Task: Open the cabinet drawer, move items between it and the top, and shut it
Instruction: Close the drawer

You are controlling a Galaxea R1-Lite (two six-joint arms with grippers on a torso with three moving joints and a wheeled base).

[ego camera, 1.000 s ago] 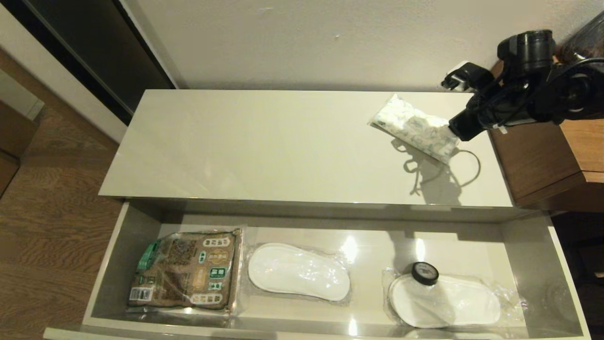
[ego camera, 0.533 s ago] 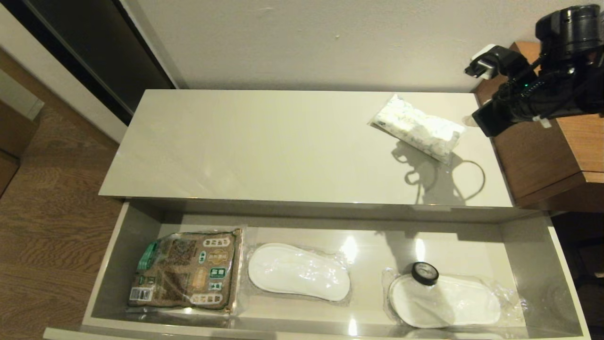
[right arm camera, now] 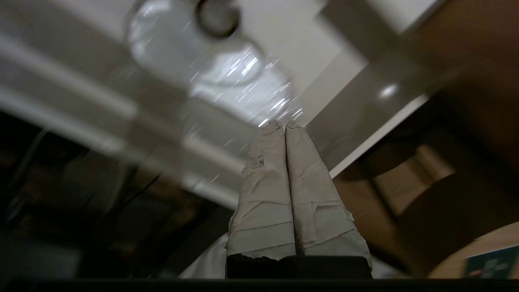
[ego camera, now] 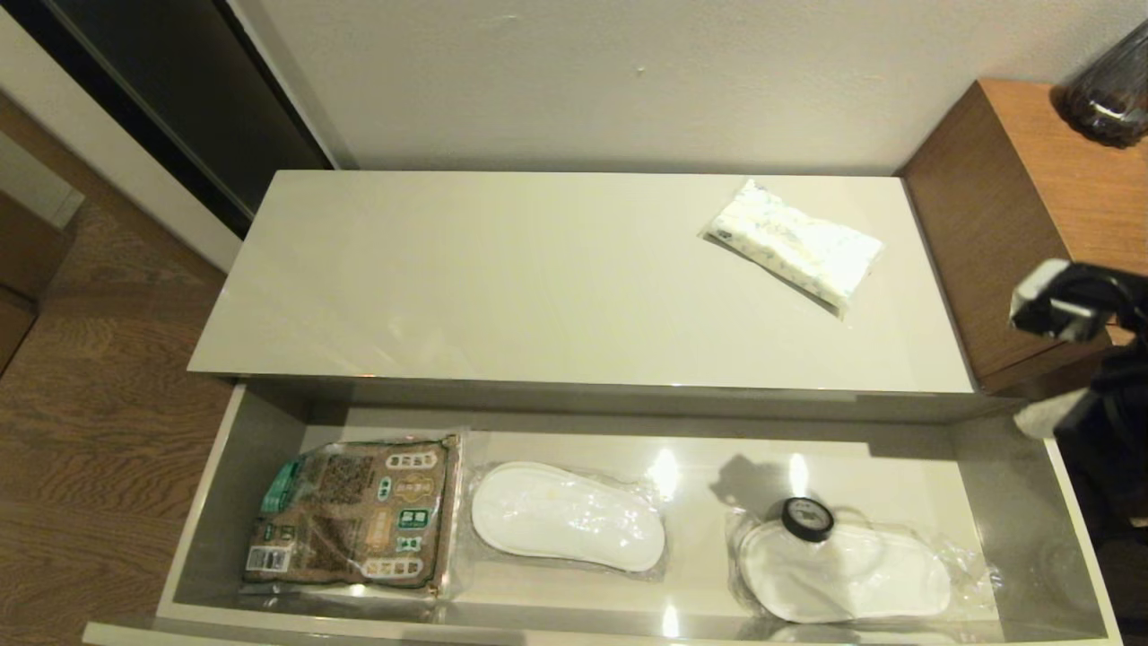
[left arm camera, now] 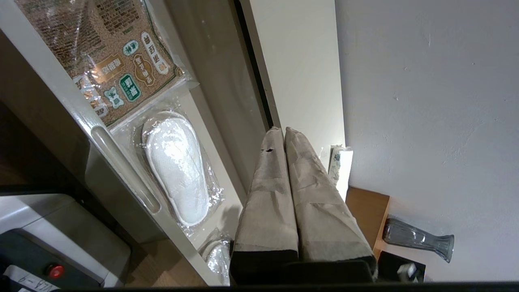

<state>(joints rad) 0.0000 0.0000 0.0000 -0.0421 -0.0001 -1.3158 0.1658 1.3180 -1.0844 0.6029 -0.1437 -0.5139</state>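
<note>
Drawer is pulled out below the cabinet top, grey inside showing. On the top, toward the back right corner, lies the white packet w/ pale blue-green print, flat, at a slant, nothing touching it. The black tape roll is in the drawer, right part, sitting on the upper edge of a bagged white slipper. Mid drawer holds a second bagged slipper, and at the left end a brown-and-green printed packet lies flat, just beside that slipper's bag.

My right hand is off the cabinet, out past the drawer's right end, low at the right edge of the head view, in front of the brown wooden unit. Its fingers are pressed together, tips meeting, nothing between them. From its wrist cam the tape roll and the slipper bag show blurred beyond the tips.

My left hand isn't in the head view. Wrist cam has it in front of the drawer's front panel, fingers together, empty. That cam looks along the drawer: slot handle in the front panel, printed packet, slipper, and far off the white packet on the top. A glass vase stands on the wooden unit.
</note>
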